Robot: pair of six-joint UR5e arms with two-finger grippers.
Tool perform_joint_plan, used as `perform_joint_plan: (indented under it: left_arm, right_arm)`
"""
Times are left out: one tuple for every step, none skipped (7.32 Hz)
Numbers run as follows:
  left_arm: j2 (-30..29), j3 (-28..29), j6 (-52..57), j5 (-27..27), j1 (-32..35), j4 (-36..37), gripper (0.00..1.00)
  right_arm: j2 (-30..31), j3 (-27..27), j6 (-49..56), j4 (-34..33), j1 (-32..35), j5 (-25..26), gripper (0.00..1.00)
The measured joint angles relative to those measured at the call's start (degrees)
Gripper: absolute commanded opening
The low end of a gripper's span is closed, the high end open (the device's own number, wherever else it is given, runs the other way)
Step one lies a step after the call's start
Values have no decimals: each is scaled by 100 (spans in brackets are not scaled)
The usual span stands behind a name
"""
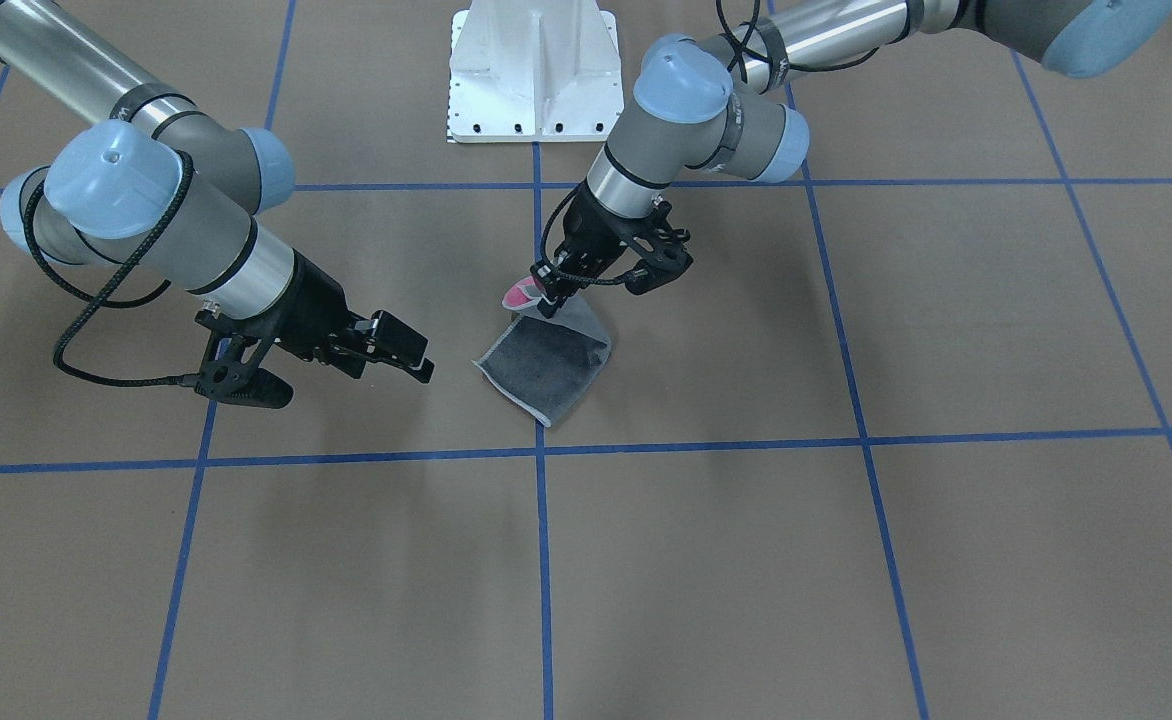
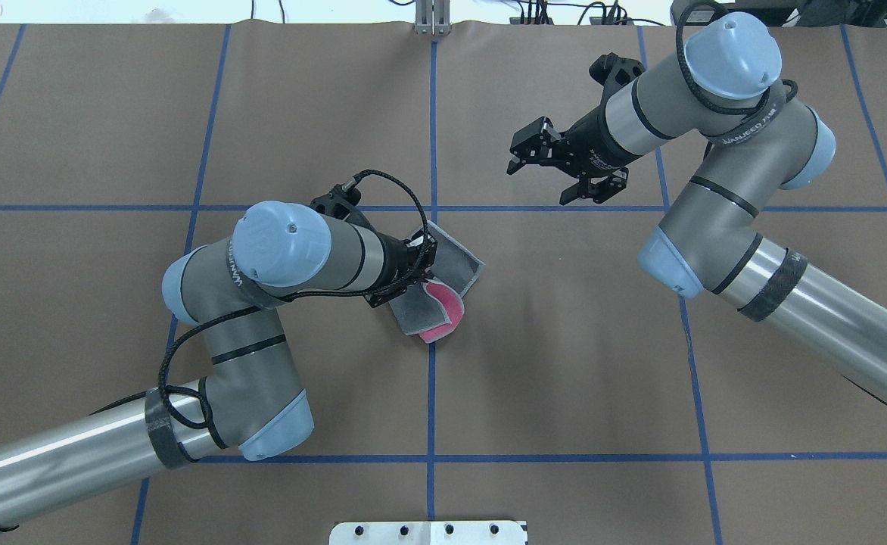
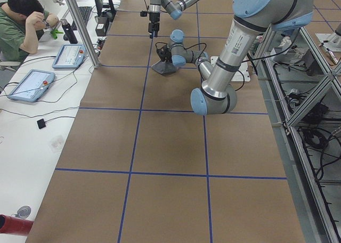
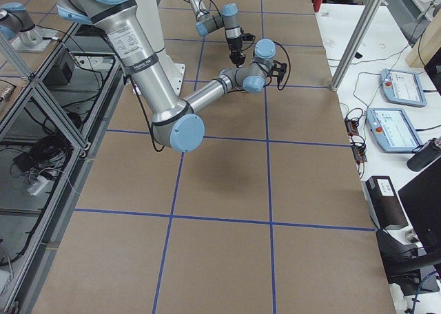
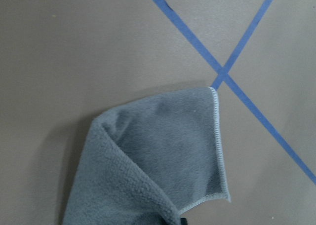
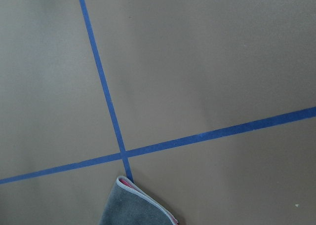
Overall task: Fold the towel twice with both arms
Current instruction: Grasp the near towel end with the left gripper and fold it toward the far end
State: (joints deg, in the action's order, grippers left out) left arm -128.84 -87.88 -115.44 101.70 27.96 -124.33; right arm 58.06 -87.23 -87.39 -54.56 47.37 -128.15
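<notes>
The towel (image 1: 551, 365) lies near the table's middle, folded over, dark grey face up with a pink patch (image 2: 443, 306) showing at one end. My left gripper (image 1: 549, 290) is shut on the towel's raised edge, which it holds a little off the table. In the overhead view that gripper (image 2: 421, 263) sits over the towel (image 2: 455, 265). The left wrist view shows grey towel cloth (image 5: 158, 161) draped below. My right gripper (image 2: 536, 185) hangs open and empty, well clear of the towel; it is also in the front view (image 1: 406, 358). A towel corner (image 6: 136, 205) shows in the right wrist view.
Blue tape lines (image 2: 431, 151) grid the brown table. The white pedestal base (image 1: 534, 70) stands at the robot's side. A seated person (image 3: 21, 19) and control tablets (image 3: 26, 86) are beside the table's far edge.
</notes>
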Motion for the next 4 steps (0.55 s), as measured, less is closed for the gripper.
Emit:
perform_joint_plan:
  left_arm:
    - [-116, 118, -6, 11, 67, -12, 0]
    - [-163, 176, -10, 28, 137, -25, 0]
    - [-196, 230, -12, 44, 193, -38, 0]
    - [-257, 308, -16, 52, 235, -51, 0]
  right_arm:
    - [5, 6, 2, -1, 0, 35, 100]
    - [6, 15, 3, -2, -3, 57, 100]
    - [5, 24, 3, -2, -4, 66, 100]
    - [6, 27, 3, -2, -4, 72, 100]
